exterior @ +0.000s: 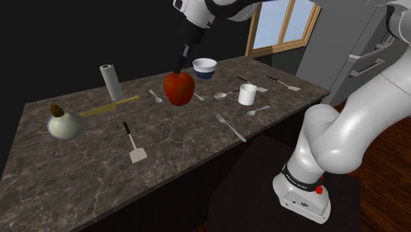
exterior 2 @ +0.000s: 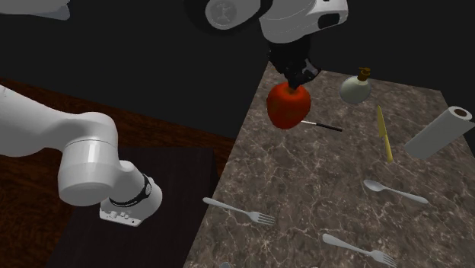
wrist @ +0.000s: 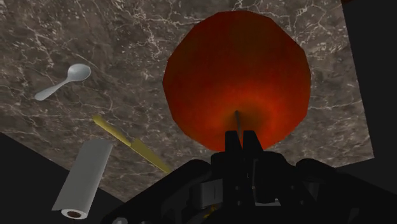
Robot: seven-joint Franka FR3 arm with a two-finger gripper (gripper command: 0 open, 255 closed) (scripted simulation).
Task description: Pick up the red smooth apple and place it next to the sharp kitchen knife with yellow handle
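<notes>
Near the left end of the marble counter [exterior: 85,188], a corked flask [exterior: 64,124] sits beside the yellow-handled knife [exterior: 110,105], with an upright paper towel roll [exterior: 110,82] toward the far edge. Rightward, over mid-counter, the red apple [exterior: 178,89] hangs clear of the surface, its stem end pinched between the black gripper's [exterior: 178,67] jaws, apparently raised for carrying to the bare stone beside the knife.
</notes>
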